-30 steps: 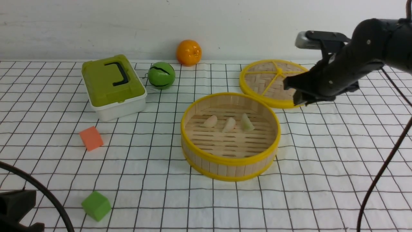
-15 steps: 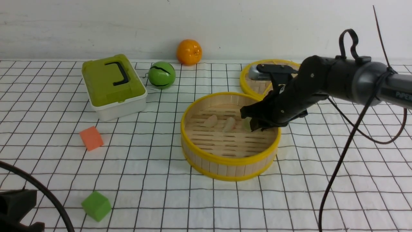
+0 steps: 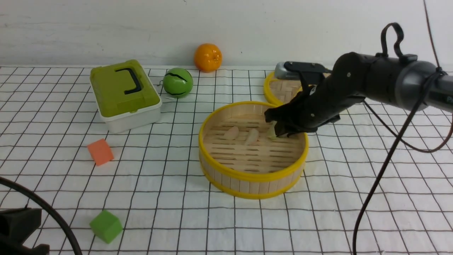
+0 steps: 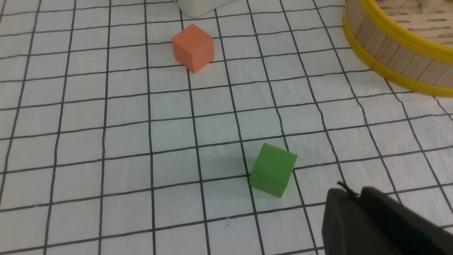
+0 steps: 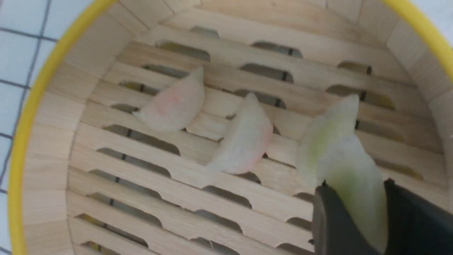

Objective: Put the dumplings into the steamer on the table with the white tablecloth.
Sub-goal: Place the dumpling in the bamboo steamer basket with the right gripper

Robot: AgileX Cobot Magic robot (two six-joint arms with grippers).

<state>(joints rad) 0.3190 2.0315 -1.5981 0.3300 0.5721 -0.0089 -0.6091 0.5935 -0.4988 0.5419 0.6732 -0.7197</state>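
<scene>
- My right gripper [image 3: 280, 130], pinching a green dumpling [image 5: 357, 191], hung inside the steamer [image 3: 252, 176], its wall close on my right.
- Three dumplings [image 5: 244, 141] lined the far floor; near slats lay bare.
- Lid [image 3: 281, 92] lay just behind the steamer.

Steamer [image 3: 247, 184]: matt, bare wooden strips and slats; smooth yellow rims. Dumplings [image 5: 244, 138]: soft, translucent, faintly waxy. Tablecloth [image 3: 170, 216]: matt woven cloth. Orange cube [image 4: 193, 47] and green cube [image 4: 272, 169]: matt, finely grained.
</scene>
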